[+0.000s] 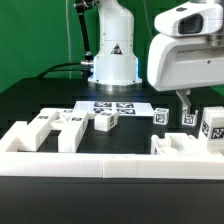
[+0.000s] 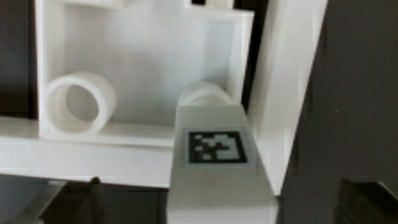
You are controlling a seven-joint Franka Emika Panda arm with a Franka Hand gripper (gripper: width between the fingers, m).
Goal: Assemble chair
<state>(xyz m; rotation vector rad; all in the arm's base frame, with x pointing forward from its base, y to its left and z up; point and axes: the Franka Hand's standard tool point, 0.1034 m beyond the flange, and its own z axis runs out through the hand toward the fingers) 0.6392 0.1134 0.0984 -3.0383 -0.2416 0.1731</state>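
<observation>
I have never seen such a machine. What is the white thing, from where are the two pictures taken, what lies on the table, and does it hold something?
The white machine is a robot arm. Its base stands at the back of the black table. The exterior view comes from a camera off the arm. The wrist view comes from a camera on the arm's wrist, so it sees things from very close.

The chunky white pieces are loose chair parts, and they carry black-and-white square tags. The flat board with several tags is the marker board, which is not part of the furniture. A low white wall borders the front.

The wrist view shows a square leg in front of a panel with a round hole.

The claw hangs open above the parts on the exterior view's right and holds nothing.
</observation>
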